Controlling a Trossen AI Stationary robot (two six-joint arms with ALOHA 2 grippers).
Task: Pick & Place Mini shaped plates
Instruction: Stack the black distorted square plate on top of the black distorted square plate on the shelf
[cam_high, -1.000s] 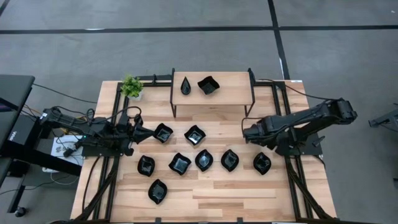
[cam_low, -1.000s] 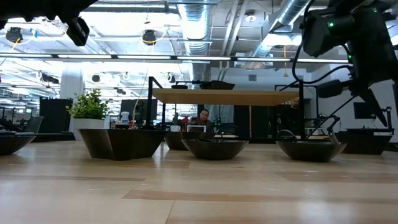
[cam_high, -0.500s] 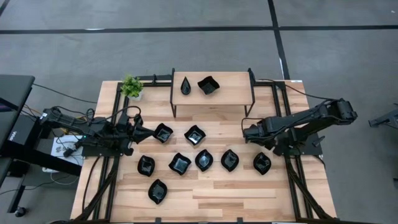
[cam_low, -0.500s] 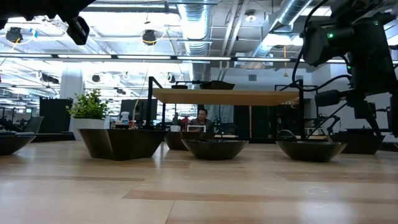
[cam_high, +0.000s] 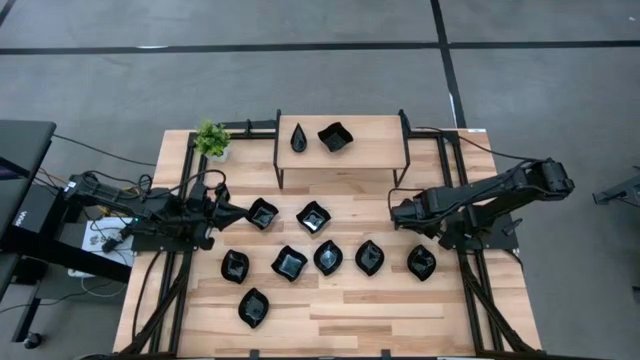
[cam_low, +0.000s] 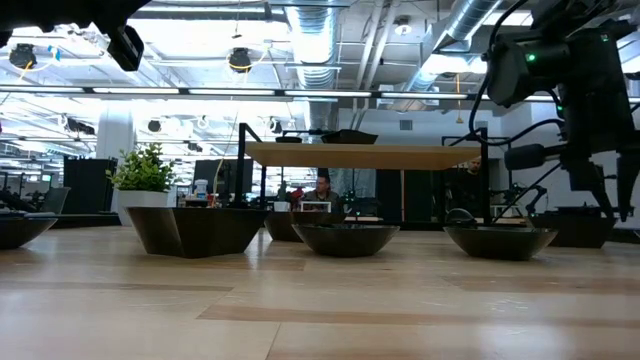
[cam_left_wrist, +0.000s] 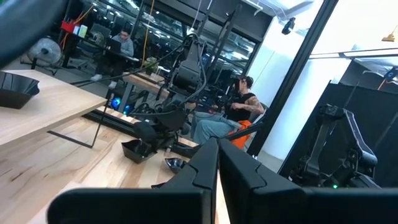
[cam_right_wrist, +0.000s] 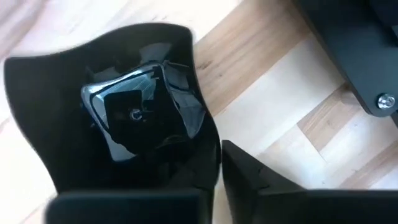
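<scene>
On the open worktop (cam_high: 340, 310) beside the raised shelf (cam_high: 370, 150) lie nine of the mini shaped plates, all glossy black, spread in loose rows. Two more sit on top of the shelf: a narrow teardrop plate (cam_high: 300, 137) and, just beside it, a wavy-edged square plate (cam_high: 335, 136).

We see the right gripper (cam_right_wrist: 219, 149) off the shelf's right-hand end, lowered over a plate behind the outermost one (cam_high: 421, 262) of the row that runs along the worktop. Its wrist view looks straight down into that plate, with the plate's rim running up to the narrow gap between the jaws. We cannot tell whether the jaws are clenched on the rim or only standing at it. The plate itself rests flat on the wood.

Off the shelf's left-hand end the left gripper (cam_high: 228, 212) hangs level well above the worktop, pointing across it without touching any plate. Its jaws are clenched together on nothing.

A small potted plant (cam_high: 211, 139) stands on the worktop just beyond the shelf's left leg. Past the shelf, the left wrist view takes in a seated person (cam_left_wrist: 239, 109) in the room.
</scene>
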